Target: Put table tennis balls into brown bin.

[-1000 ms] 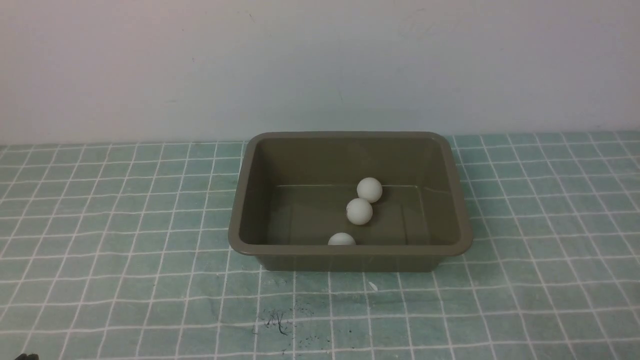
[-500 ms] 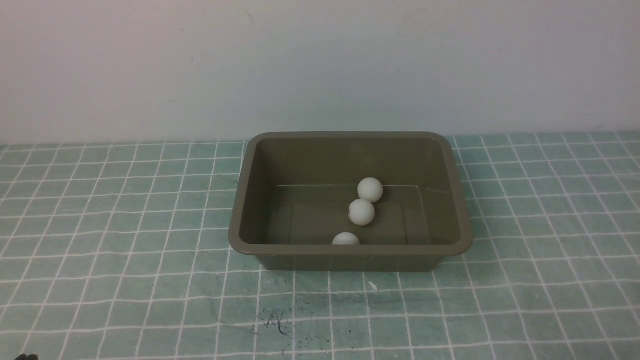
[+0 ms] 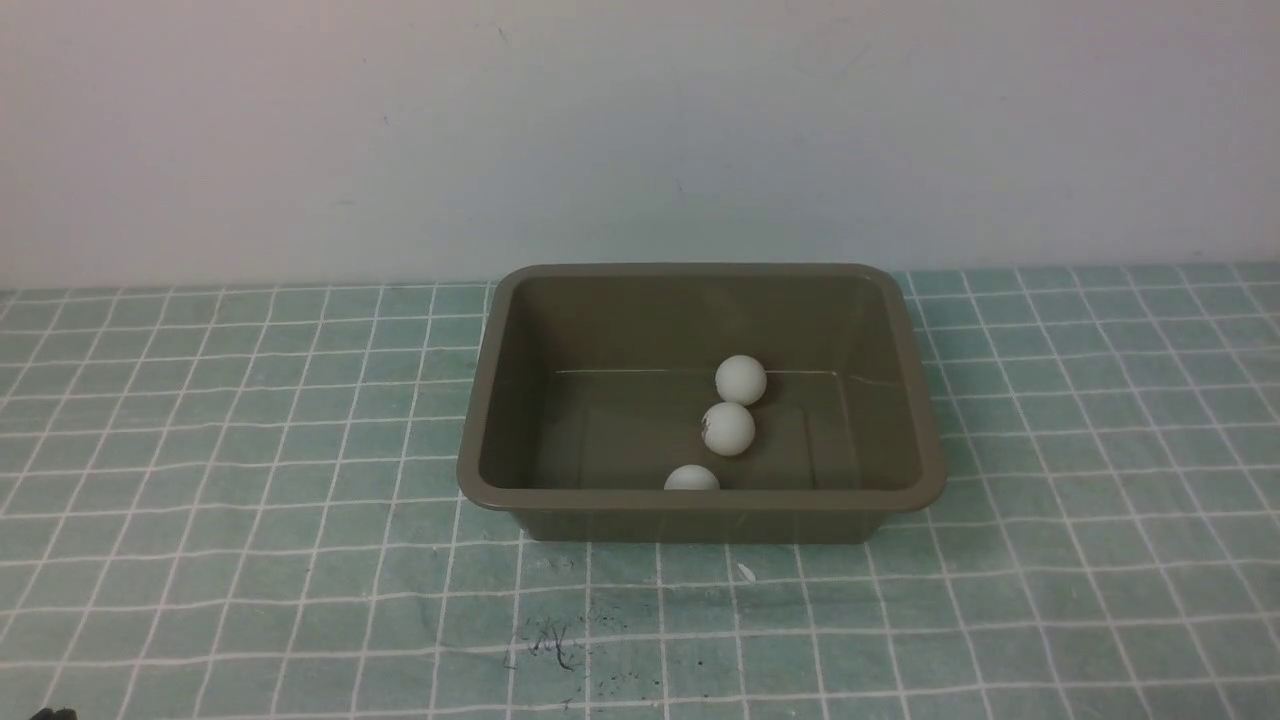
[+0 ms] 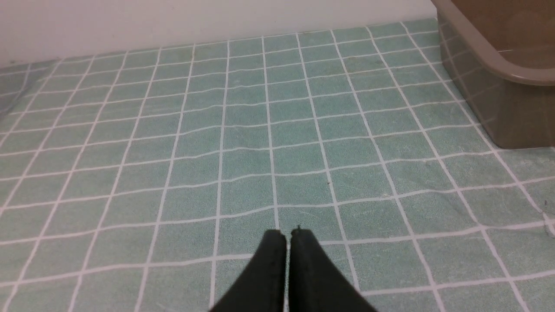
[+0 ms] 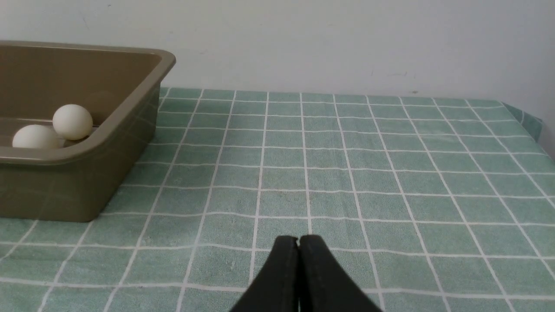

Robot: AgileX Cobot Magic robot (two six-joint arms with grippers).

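Olive-brown plastic for the brown bin (image 3: 700,500), out ahead of both end effectors, well apart from each and toward the inner side. Left end effector (image 4: 286,232): tips pressed together, nothing pinched. Same story with the right end effector (image 5: 298,238). Looks like job done, tbh, with three table tennis balls inside the bin.

Farthest from the end effectors: far ball (image 3: 740,380). Then middle ball (image 3: 728,429), just beside it, can't tell if actually touching. Then near ball (image 3: 691,478), closest to the end effectors and partly hidden behind the near rim.

So, what could go wrong? Not a lot, as long as both arms keep clear. Worth watching for a needless reach back in: closed tips could clip the rim, shove the bin across the table (image 3: 300,500) and send round, light balls rolling into each other. A hard enough knock could maybe even tip the bin and spill everything. Also easy to misjudge the near ball behind that rim. Best bet imo: leave alone, call it finished.
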